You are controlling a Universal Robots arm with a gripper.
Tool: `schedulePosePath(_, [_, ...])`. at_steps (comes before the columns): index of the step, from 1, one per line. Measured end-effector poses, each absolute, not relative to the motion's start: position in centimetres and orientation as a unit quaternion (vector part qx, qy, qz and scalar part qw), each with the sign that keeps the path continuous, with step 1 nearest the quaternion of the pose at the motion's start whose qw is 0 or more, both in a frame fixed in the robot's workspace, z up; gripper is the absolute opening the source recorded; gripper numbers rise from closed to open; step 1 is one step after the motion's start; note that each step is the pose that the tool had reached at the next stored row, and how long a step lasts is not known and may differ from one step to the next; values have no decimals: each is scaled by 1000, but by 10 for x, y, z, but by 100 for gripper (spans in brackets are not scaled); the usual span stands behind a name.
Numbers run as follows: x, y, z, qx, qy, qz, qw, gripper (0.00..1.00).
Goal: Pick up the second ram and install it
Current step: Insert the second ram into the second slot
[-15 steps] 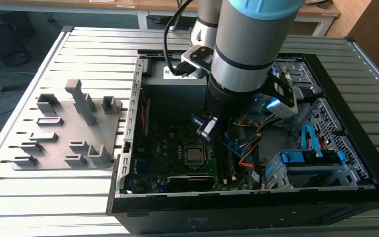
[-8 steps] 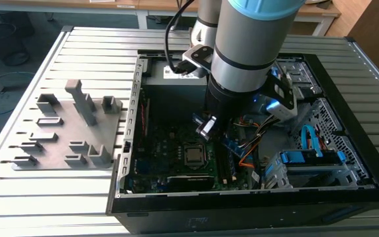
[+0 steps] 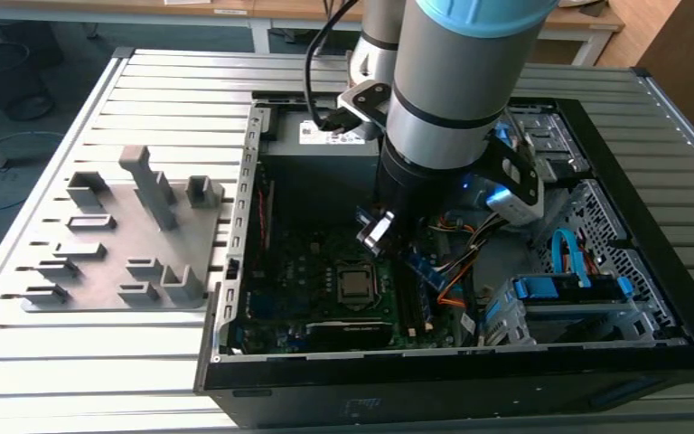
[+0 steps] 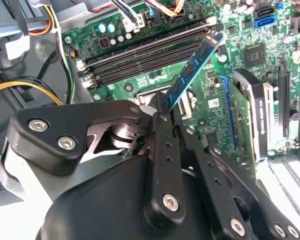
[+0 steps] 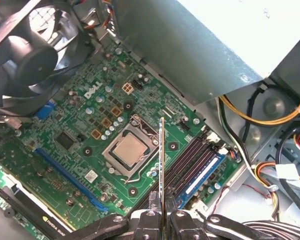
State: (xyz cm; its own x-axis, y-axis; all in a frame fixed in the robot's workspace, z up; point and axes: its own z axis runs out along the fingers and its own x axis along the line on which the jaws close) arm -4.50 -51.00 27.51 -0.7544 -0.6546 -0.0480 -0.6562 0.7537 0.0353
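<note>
My gripper (image 3: 379,231) hangs inside the open computer case (image 3: 232,271), above the green motherboard (image 5: 90,115). It is shut on the second ram (image 4: 195,65), a thin strip with dark chips. In the first wrist view the ram (image 5: 161,160) shows edge-on, sticking out from between the fingertips (image 5: 153,207). It floats clear of the board, between the CPU socket (image 5: 130,150) and the memory slots (image 5: 187,160). In the second wrist view its far end points toward the dark slots (image 4: 140,55). Another stick (image 5: 202,172) with a blue face sits in the outermost slot.
A grey holder tray (image 3: 130,235) with upright ribs lies on the slatted table at the exterior view's left. The power supply (image 5: 215,45), a fan (image 5: 30,55) and bundled cables (image 5: 270,125) ring the board. A drive cage (image 3: 570,298) with blue parts fills the case's right side.
</note>
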Motion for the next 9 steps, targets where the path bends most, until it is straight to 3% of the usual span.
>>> schedulePosePath(9, [-45,-510,275,-323,946,24,17,14])
